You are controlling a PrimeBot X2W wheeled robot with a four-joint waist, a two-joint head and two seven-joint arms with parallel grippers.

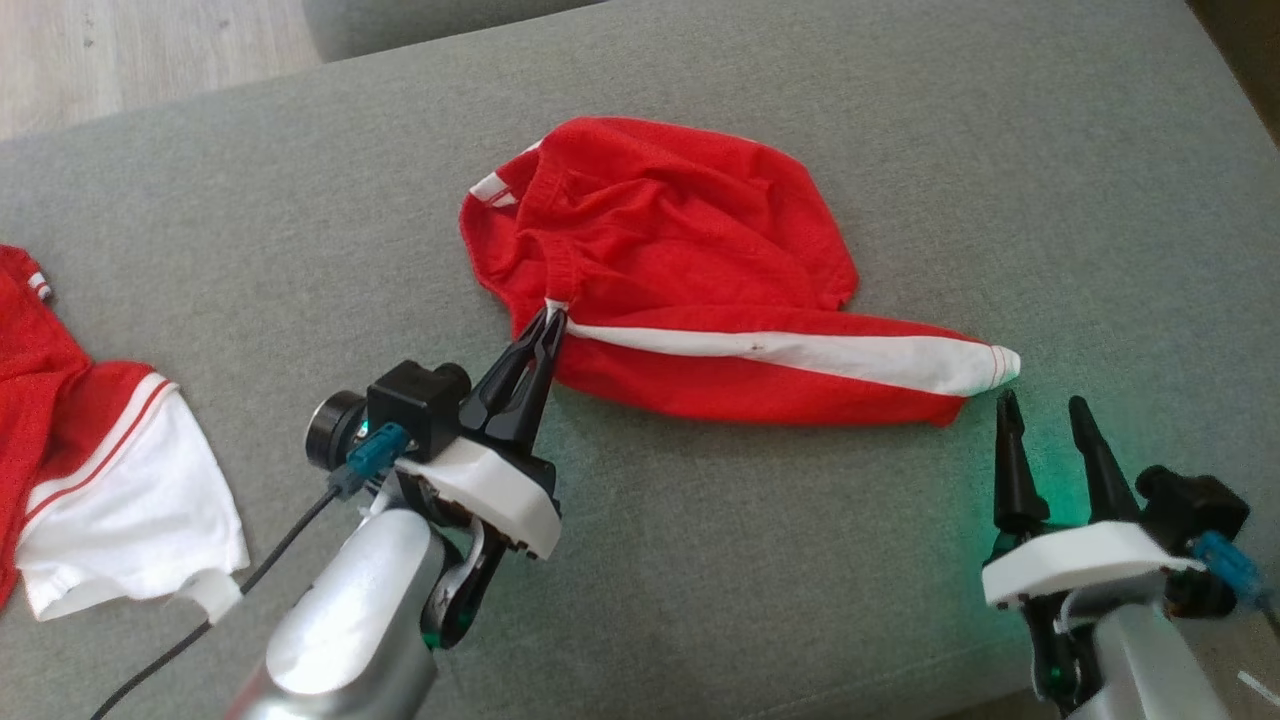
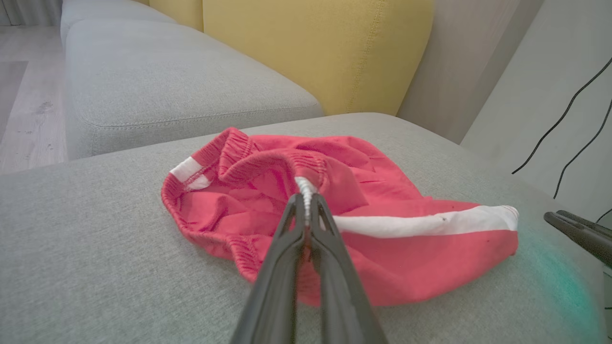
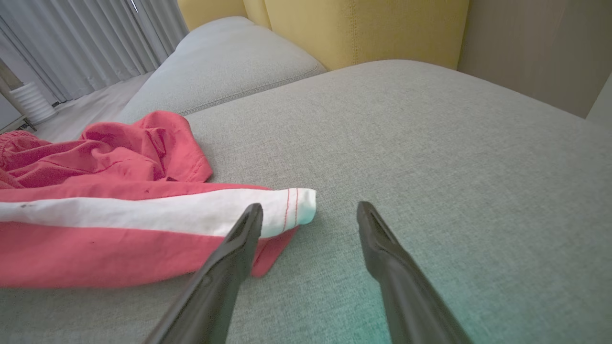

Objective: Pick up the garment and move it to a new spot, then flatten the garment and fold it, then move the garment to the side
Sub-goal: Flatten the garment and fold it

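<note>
Garment point(image 1: 680, 250): red shorts with a white side stripe point(image 1: 800, 350), lying rumpled in the middle of the grey sofa cushion point(image 1: 850, 580), with the waistband point(image 2: 239, 148) bunched to the left and one leg stretched out to the right.
Left gripper point(image 1: 553, 318): fingers pinched tight on the waistband edge, right where the white stripe begins. The cloth there rises into a small peak.
Right gripper point(image 1: 1040, 405): jaws spread wide with nothing in them, tips just beside the hem corner point(image 3: 296, 208) of the stretched leg.
Step in hand: flattening, by the look of it, with a second hold on the leg hem needed first.
How to do it well: I'd move the right tips over to straddle the hem corner, take both layers and close firmly. Then I'd draw the two grips apart along the stripe, low over the cushion, so the crumpled part spreads instead of dragging in a lump.
Watch for: the left pinch is thin, and a sharp tug could slip it.
Nearby: a second red-and-white garment point(image 1: 90, 450) lies well apart at the left.
</note>
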